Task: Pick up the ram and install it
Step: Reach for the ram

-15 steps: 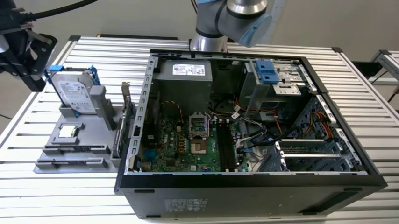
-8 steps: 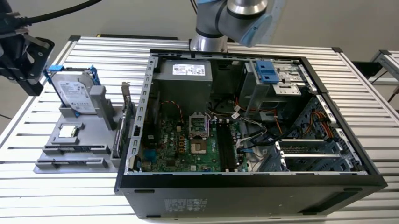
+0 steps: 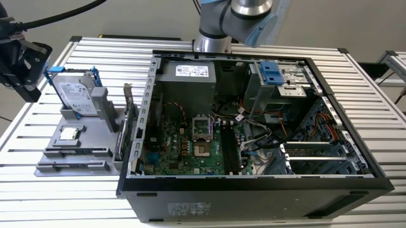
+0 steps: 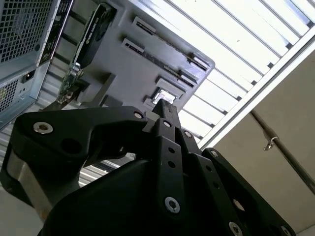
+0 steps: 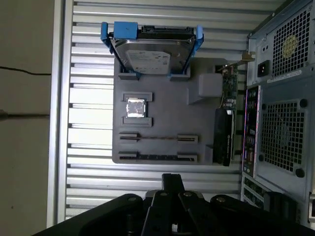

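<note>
The ram (image 5: 157, 138) shows as a thin line, standing on edge between two brackets of the grey holder (image 5: 167, 123), just past the square silver chip (image 5: 136, 108). In the exterior view the ram (image 3: 76, 152) lies in the holder (image 3: 82, 137) near its front. My gripper (image 3: 26, 88) hangs above the table at the exterior view's far left, apart from the holder. In both wrist views the black fingers (image 5: 172, 181) come to a single point, shut and holding nothing (image 4: 162, 105). The black memory slots (image 3: 229, 149) run along the motherboard inside the open computer case (image 3: 254, 187).
A silver hard drive with blue rails (image 3: 76, 95) stands at the holder's back. A graphics card (image 3: 130, 123) stands on edge between holder and case. Cables and drive cages (image 3: 279, 80) crowd the case's right half. The slatted table's edge (image 5: 59, 118) runs close beside the holder.
</note>
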`<state>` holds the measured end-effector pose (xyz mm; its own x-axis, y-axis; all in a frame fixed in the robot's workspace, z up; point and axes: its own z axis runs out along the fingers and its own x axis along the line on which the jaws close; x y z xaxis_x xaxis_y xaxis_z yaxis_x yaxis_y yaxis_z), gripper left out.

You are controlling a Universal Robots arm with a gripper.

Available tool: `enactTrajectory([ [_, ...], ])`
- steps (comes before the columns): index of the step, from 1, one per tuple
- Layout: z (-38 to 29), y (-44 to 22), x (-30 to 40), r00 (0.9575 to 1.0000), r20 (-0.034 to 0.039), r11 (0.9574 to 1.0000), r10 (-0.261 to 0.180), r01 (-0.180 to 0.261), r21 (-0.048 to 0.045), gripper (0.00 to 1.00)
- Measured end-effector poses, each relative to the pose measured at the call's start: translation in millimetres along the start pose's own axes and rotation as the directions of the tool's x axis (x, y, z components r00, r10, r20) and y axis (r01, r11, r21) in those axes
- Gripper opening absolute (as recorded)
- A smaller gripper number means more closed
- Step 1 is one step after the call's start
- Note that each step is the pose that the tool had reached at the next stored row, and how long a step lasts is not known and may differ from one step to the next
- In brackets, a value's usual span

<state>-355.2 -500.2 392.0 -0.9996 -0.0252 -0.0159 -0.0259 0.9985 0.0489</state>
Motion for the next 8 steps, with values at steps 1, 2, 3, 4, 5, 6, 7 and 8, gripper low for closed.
enactTrajectory([
  [1, 0.0, -1.4, 0.0, 1.0, 0.0, 1.0, 0.0, 0.0, 0.0, 0.0],
  [2, -0.1, -2.8, 0.1, 1.0, 0.0, 1.0, 0.0, 0.0, -0.0001, 0.0],
  [3, -0.2, -4.0, 0.1, 1.0, 0.0, 1.0, 0.0, 0.0, 0.0, 0.0],
  [4, -0.3, -5.2, 0.1, 1.0, -0.0001, 1.0, 0.0, 0.0, 0.0, 0.0],
  [5, -0.3, -6.3, 0.2, 1.0, -0.0001, 1.0, 0.0, 0.0, 0.0, 0.0],
  [6, -0.4, -7.3, 0.2, 1.0, -0.0001, 1.0, 0.0, 0.0, 0.0, 0.0],
  [7, -0.4, -8.3, 0.2, 1.0, -0.0001, 1.0, 0.0, 0.0, 0.0, 0.0],
  [8, -0.5, -9.2, 0.2, 1.0, -0.0002, 1.0, 0.0, 0.0, 0.0, 0.0],
])
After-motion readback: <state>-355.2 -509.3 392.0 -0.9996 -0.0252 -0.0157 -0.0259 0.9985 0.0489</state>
